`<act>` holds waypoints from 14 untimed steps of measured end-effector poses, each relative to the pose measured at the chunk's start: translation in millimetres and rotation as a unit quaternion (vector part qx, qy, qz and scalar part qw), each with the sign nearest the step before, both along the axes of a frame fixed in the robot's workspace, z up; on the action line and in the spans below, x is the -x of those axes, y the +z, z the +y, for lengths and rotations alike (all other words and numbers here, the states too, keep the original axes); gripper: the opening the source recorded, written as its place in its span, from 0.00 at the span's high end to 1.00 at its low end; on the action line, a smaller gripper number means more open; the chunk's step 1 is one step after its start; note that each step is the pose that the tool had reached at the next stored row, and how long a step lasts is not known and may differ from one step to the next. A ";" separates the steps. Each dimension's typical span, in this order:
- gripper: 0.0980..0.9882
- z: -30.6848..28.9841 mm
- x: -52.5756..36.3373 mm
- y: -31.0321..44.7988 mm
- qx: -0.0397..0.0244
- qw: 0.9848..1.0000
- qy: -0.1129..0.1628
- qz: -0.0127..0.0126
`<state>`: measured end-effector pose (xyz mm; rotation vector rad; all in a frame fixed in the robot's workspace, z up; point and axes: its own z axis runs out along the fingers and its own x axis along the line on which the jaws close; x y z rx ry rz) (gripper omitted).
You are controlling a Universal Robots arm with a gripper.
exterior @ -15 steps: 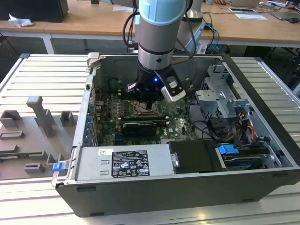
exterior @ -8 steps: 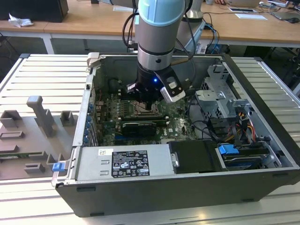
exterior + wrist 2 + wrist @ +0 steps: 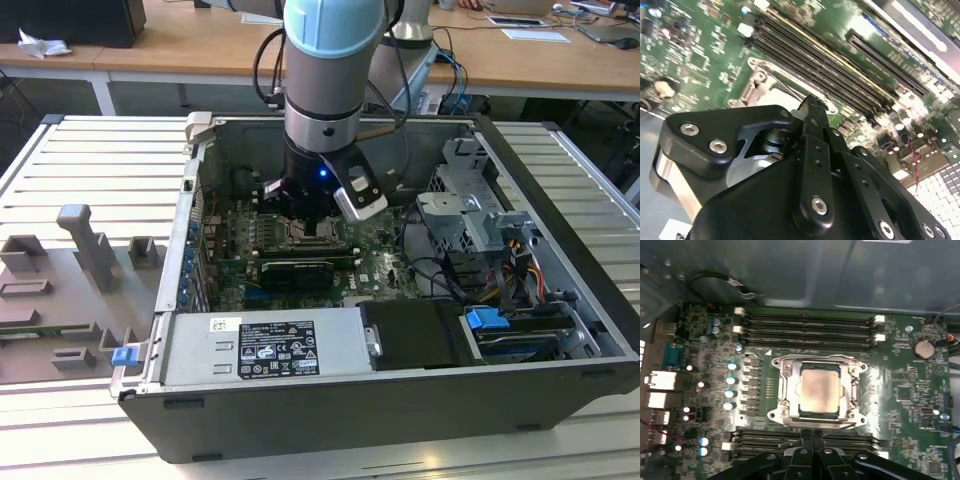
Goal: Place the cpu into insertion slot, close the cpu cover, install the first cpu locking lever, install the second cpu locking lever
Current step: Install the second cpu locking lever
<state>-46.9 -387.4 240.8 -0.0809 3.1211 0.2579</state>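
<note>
The cpu [image 3: 819, 390], a pale silvery square, lies in the insertion slot [image 3: 775, 415] on the green board. The silvery cpu cover [image 3: 853, 390] lies flat around it, framing the chip. A thin metal lever rod [image 3: 832, 426] runs along the socket edge nearest my fingers. My gripper [image 3: 813, 436] is shut, its black fingers pressed together just off that edge, with nothing seen between them. In the second wrist view the gripper [image 3: 810, 104] hangs over a corner of the socket [image 3: 762, 85]. The exterior view shows the gripper [image 3: 312, 212] low inside the open computer case, right above the socket [image 3: 318, 238].
Long black memory slots [image 3: 807, 325] flank the socket on two sides. A black expansion card [image 3: 298, 272], a labelled power supply [image 3: 265, 345] and a drive cage [image 3: 470, 215] with cables crowd the case. Grey fixtures [image 3: 85, 245] stand on the slatted table at the exterior view's left.
</note>
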 end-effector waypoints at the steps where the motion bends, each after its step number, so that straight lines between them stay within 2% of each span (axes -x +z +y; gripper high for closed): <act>1: 0.99 0.0 3.7 -0.6 -0.001 1.000 0.000 0.000; 4: 0.99 -0.2 10.3 -5.5 -0.002 1.000 0.000 0.000; 10: 0.99 -0.2 12.4 -18.1 -0.003 1.000 0.000 0.000; 14: 0.99 -0.6 12.8 -19.7 -0.009 1.000 0.000 0.000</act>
